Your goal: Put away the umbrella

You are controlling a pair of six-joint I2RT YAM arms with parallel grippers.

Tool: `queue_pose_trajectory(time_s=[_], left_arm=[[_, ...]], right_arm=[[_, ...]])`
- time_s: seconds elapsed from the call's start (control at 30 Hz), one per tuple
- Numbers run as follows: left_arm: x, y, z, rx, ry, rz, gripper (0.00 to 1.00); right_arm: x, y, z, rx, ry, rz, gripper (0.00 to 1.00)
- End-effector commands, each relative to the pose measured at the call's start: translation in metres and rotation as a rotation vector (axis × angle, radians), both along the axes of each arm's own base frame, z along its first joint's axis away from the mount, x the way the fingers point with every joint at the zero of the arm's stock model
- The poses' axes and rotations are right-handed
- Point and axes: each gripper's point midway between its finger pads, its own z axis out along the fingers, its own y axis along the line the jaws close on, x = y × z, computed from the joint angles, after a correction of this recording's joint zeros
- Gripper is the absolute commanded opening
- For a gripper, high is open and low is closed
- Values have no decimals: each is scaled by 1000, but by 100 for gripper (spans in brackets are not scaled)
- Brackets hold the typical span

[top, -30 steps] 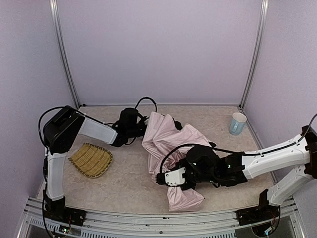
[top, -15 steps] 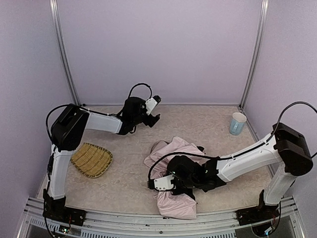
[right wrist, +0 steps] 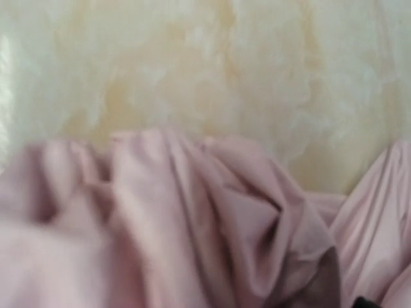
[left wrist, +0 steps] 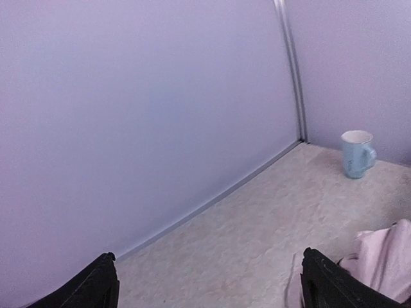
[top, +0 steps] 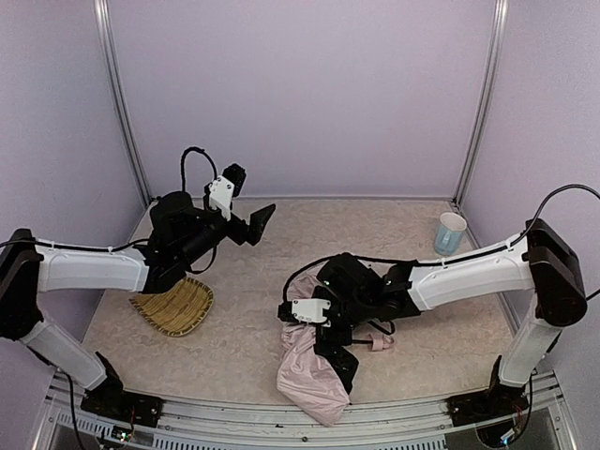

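Umbrella (top: 305, 384) near table edge (top: 206, 386) (crumpled)

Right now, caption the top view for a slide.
Right hand over crumpled pink umbrella; left hand open in the air beyond straw tray.

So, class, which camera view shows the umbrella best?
The top external view: it shows the umbrella nearly whole, a crumpled pink bundle. The right wrist view shows only blurred close-up folds; the left wrist view catches just one pink edge at its lower right.
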Motion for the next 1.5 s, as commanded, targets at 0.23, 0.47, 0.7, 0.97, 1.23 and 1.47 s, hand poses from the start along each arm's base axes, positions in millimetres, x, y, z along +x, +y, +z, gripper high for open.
queue_pose_trajectory(time_s=[0.23,0.47,0.7,0.97,1.23,1.47], left_arm=[[-127,-40,-22,120,90,-409,87],[-179,-49,-35,213,140,-564,78],[-202,-69,-77,314,239,-646,77],[-228,-96,-92,395,247,-776,68],[-260,-102,-96,489,320,-945,72],[-265,-108,-147,594,304,-992,86]], right_arm=[[-28,-21,88,81,121,52,100],[-37,-29,137,280,245,104,100],[10,-51,136,342,243,-127,98],[65,-51,63,373,276,-437,73],[119,-29,-19,299,323,-490,61],[110,-20,-65,253,400,-411,60]])
